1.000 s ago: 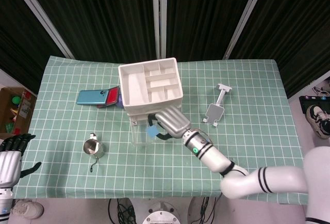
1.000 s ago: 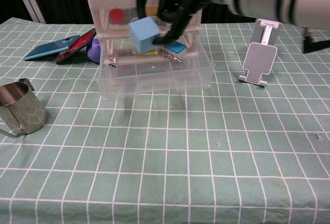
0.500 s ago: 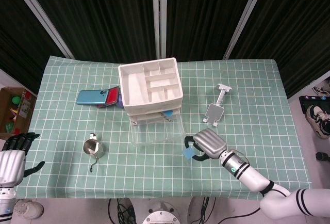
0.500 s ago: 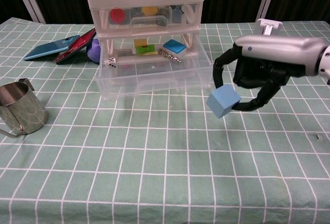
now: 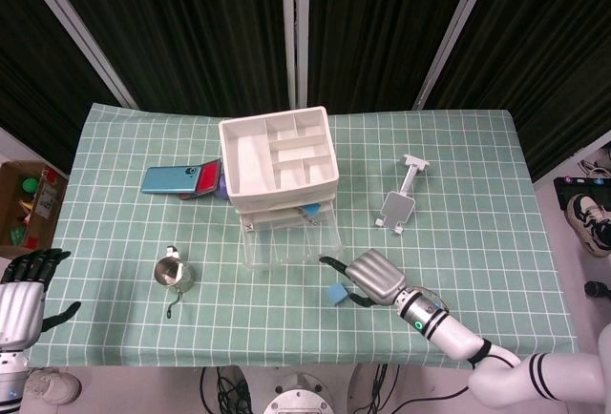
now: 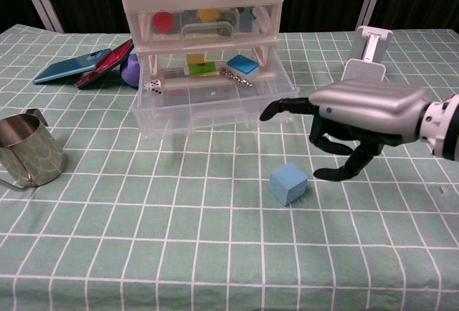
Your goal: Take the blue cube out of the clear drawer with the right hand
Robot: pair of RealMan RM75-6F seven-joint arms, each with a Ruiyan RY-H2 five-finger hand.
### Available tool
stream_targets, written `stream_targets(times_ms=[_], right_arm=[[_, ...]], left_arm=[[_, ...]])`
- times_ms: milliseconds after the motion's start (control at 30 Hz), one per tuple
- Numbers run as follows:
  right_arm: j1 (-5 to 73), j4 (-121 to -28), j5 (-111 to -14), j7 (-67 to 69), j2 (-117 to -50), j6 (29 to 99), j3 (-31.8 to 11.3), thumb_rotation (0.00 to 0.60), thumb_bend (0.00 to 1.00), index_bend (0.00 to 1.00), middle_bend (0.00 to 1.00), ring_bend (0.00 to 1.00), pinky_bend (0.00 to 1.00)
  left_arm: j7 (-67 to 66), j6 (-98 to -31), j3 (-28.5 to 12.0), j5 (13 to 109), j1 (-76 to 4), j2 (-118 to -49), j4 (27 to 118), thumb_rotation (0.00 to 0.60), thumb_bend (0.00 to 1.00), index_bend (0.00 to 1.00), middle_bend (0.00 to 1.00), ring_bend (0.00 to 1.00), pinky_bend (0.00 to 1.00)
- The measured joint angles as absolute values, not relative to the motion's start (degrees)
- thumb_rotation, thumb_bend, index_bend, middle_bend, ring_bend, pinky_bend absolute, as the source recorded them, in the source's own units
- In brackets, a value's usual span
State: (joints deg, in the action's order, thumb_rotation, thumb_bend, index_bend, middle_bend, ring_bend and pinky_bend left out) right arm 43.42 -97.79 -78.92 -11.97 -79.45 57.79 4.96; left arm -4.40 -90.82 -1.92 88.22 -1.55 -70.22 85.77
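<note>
Chest view, blue cube: the blue cube sits on the worktop, just to the left of the right hand and slightly below its fingertips, not touching them.
Head view, blue cube: the same cube lies just beside the hand's fingertip end, outside the drawer, on the green checked cloth.
Right hand: the right hand hovers over the worktop with nothing in it, fingers apart; one finger points out to the left toward the drawer, the others curl down. In the head view the hand is near the front edge of the worktop.
Clear drawer: the clear drawer stands pulled out, up and to the left of the hand, beyond the cube. Inside it a small white die, a yellow-and-green piece, a darker blue block and a short chain are visible.
Drawer unit: the white drawer unit rises behind the open drawer; its upper clear drawer is shut, with small coloured shapes inside.
Phone stand: a grey phone stand stands behind the hand, partly hidden by it in the chest view.
Far left of the hand: a steel cup, a teal phone with a red one overlapping it, and a purple ball against the unit.
Left hand: the left hand is at the worktop's far left edge, holding nothing, fingers apart.
</note>
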Motion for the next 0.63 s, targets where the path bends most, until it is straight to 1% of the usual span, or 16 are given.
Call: stream_targets(times_ms=[33,67,100,133,200,233,300,333,433,533,633], right_arm=[[42.5,-98.5,-79.4,-12.3,-78.4,59.7,4.9,0.600,0.20,0.00,0.61,0.66,0.91],[41.6,-99.1,-79.7,-12.6,-77.6,61.4,4.9,0.600,0.20,0.00,0.52,0.55,0.80],[40.7,-99.7,-80.0,-12.9,-76.6,63.3,4.9,0.600,0.20,0.00,0.43,0.40,0.64],[39.2,-100.4,-80.5,-13.3,-75.3,66.0,5.0,0.600,0.20,0.00,0.37,0.32,0.53],[36.6,-101.5,-81.0,-13.8,-73.2,70.5,5.1,0.600,0.20,0.00,0.23,0.12,0.25],[34.6,-102.2,-81.4,-14.0,-71.8,73.6,5.1,0.600,0.20,0.00,0.17,0.05,0.14],[31.3,-103.1,-81.9,-14.0,-69.5,78.1,5.4,0.600,0.20,0.00,0.09,0.00,0.03],[28.9,-103.7,-82.2,-13.9,-68.1,80.9,5.6,0.600,0.20,0.00,0.06,0.00,0.00],[23.1,-104.7,-82.8,-12.9,-65.1,86.9,6.3,0.600,0.20,0.00,0.03,0.00,0.00],[18.3,-104.8,-83.2,-11.2,-63.2,90.8,7.0,0.600,0.20,0.00,0.02,0.00,0.00],[14.9,-104.1,-83.6,-8.8,-62.4,92.6,7.5,0.600,0.20,0.00,0.02,0.00,0.00]], left_arm=[[-4.3,-90.6,-1.9,88.2,-1.7,-70.3,85.6,0.600,0.06,0.22,0.22,0.17,0.19],[-4.3,-90.3,-2.0,88.2,-1.8,-70.4,85.5,0.600,0.06,0.22,0.22,0.17,0.19],[-4.2,-90.1,-2.0,88.2,-2.0,-70.4,85.4,0.600,0.06,0.22,0.22,0.17,0.19],[-4.2,-89.8,-2.0,88.1,-2.1,-70.5,85.3,0.600,0.06,0.22,0.22,0.17,0.19],[-4.1,-89.2,-2.1,88.0,-2.5,-70.7,85.0,0.600,0.06,0.22,0.22,0.17,0.19],[-4.1,-89.1,-2.2,88.0,-2.7,-70.8,84.8,0.600,0.06,0.22,0.22,0.17,0.19],[-4.4,-88.7,-2.4,87.9,-3.0,-71.0,84.6,0.600,0.06,0.22,0.22,0.17,0.19],[-4.5,-88.6,-2.5,87.8,-3.2,-71.0,84.6,0.600,0.06,0.22,0.22,0.17,0.19],[-4.7,-88.2,-2.7,87.8,-3.6,-71.1,84.7,0.600,0.06,0.22,0.22,0.17,0.19],[-4.8,-88.2,-2.8,87.8,-3.8,-71.2,84.9,0.600,0.06,0.22,0.22,0.17,0.19],[-5.0,-88.0,-2.8,87.6,-3.9,-71.2,85.1,0.600,0.06,0.22,0.22,0.17,0.19]])
